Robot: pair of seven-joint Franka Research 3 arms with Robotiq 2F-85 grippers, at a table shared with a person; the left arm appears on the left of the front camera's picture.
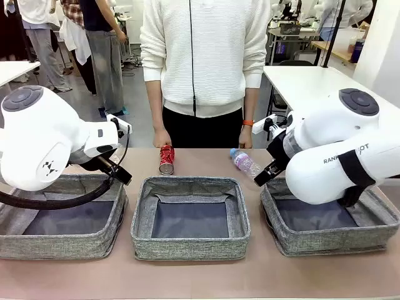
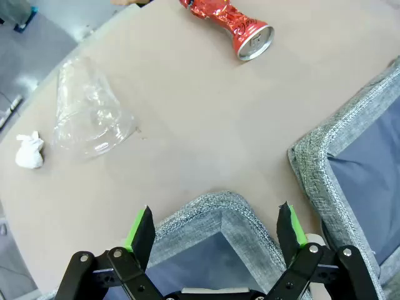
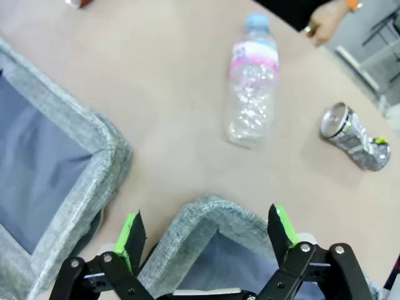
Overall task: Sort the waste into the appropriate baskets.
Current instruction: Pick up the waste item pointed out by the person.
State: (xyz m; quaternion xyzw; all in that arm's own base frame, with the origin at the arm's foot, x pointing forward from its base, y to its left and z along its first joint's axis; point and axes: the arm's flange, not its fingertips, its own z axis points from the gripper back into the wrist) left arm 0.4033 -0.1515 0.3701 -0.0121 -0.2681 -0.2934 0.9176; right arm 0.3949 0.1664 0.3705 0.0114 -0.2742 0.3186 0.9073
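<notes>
1. Left fingers (image 2: 141, 230): spread wide, empty, straddling the left basket (image 2: 219, 209) at its woven grey corner. Ahead on the counter (image 2: 206, 125): one white paper ball (image 2: 29, 150), one clear plastic container (image 2: 90, 115), one crumpled red can (image 2: 234, 22).
2. Middle basket (image 1: 187, 247): square, soft-walled, one of three alike.
3. Right fingers (image 3: 282, 226): spread wide, empty, straddling the right basket (image 3: 212, 215) at its corner. Ahead: one blue-capped bottle (image 3: 253, 87), one dented silver can (image 3: 353, 137).
</notes>
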